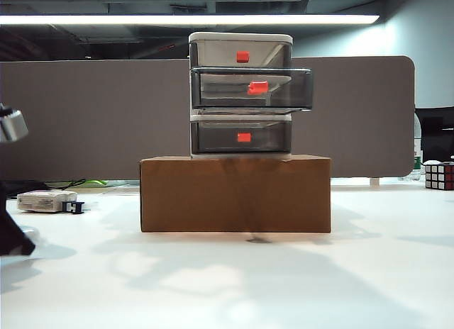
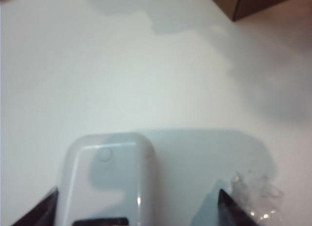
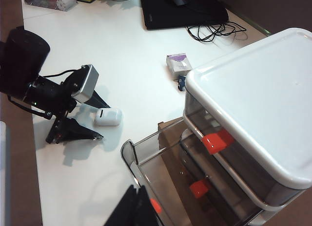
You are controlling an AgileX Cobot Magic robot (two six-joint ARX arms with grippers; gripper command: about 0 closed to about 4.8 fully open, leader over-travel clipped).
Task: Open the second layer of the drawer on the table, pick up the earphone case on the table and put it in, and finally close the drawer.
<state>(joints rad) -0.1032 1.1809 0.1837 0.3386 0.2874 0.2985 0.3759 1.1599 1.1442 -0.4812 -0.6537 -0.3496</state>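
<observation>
Right wrist view, left end effector (image 3: 100, 118) spread around earphone case (image 3: 108, 116), second layer (image 3: 161, 182) open

Bench: wide flat white bench (image 1: 298, 286) is carrying everything.
Middle: brown cardboard box (image 1: 235, 194) is sitting there.
Left: small smooth white earphone case (image 3: 108, 116) and white-grey rectangular block (image 1: 47, 200) are lying there.

You see a smooth, glossy white plastic earphone case (image 2: 109, 179) on the matt white table (image 2: 146, 65). The drawer (image 1: 241, 95) looks like smoky translucent plastic; the box (image 1: 235, 194) is matt brown cardboard.

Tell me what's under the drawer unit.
The drawer unit stands on a brown cardboard box, which rests on the table. Whatever is inside the box is hidden.
</observation>
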